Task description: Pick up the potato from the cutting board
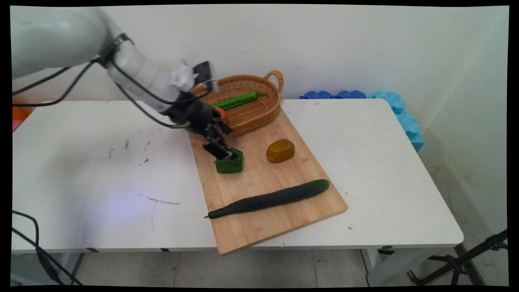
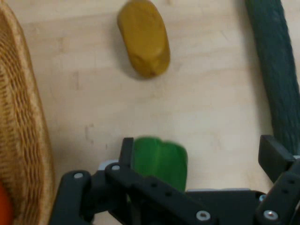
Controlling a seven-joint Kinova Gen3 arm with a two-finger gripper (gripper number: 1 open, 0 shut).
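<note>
Green pepper (image 1: pixel 230 163): a blocky bright-green piece on the wooden cutting board (image 1: pixel 284 219), in the board's left half, just in front of the basket.
Gripper (image 1: pixel 224 153): black, tilted down over the green pepper's top left; in the hand view (image 2: pixel 199 161) the pepper (image 2: pixel 159 161) sits between the two fingers.
Fingers: spread wide, one finger (image 2: pixel 125 152) above the pepper's left side, the other (image 2: pixel 276 157) well clear of its right side; nothing is pinched.
Yellow-brown piece (image 1: pixel 280 150): a rounded ochre lump on the board, right of the green pepper and apart from it; seen in the hand view (image 2: pixel 143 38) beyond the pepper.
Cucumber (image 1: pixel 269 198): long and dark green, lying slantwise across the board's near half, its thin end toward the board's left edge; also visible at the hand view's right edge (image 2: pixel 277 70).
Basket (image 1: pixel 259 111): woven wicker with a loop handle, standing on the board's far end; a long green chilli (image 1: pixel 237 100) lies inside, and something orange (image 1: pixel 222 114) shows behind the arm's wrist.
Bench (image 1: pixel 101 162): white, scuffed with dark marks, carrying the board.
Blue foam pieces (image 1: pixel 399 111): along the wall behind the bench's far right corner.
</note>
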